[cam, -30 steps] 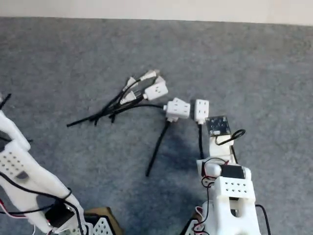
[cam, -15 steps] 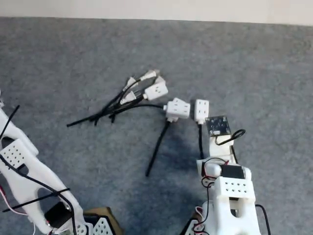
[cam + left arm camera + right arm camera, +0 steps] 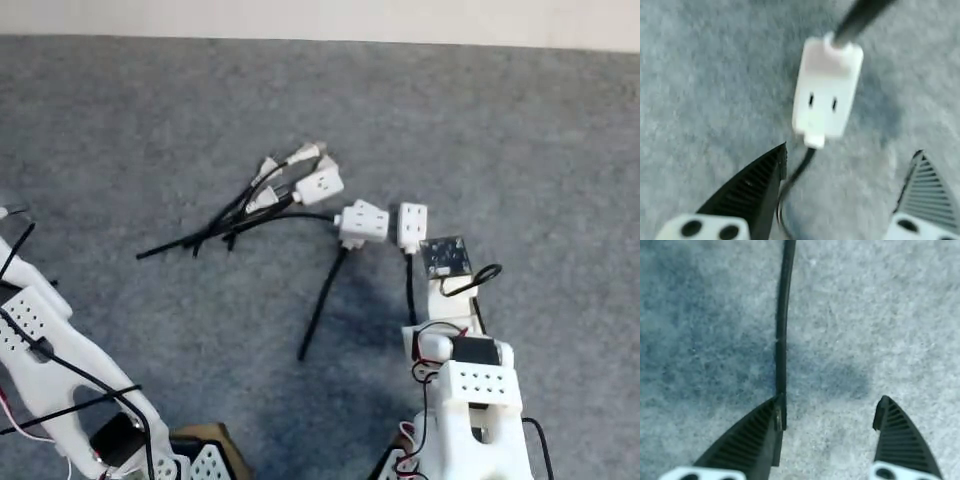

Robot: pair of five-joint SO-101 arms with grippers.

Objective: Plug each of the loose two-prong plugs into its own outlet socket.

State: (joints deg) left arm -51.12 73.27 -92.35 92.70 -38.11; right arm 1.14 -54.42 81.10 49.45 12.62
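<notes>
White two-slot outlet socket (image 3: 827, 95), mid-frame in the left wrist view, lies just ahead of our wide-open left pincer (image 3: 850, 150), long axis along the approach; right pincer (image 3: 832, 400) wide, empty, beside black cable (image 3: 782, 330).

On the grey carpeted table (image 3: 520, 130), a bundle of black cables (image 3: 215, 228) lies left of centre. Its white two-prong plugs (image 3: 305, 153) are at the far right end, beside a white outlet socket block (image 3: 321, 185). Right of these and nearer the front, a second white socket block (image 3: 363, 222) sits just beside a third white socket block (image 3: 412, 225). A lone black cable (image 3: 322, 300) runs frontward from the second. The white right arm (image 3: 470, 400) stands before the third, and the white left arm (image 3: 40, 350) is at front left.
</notes>
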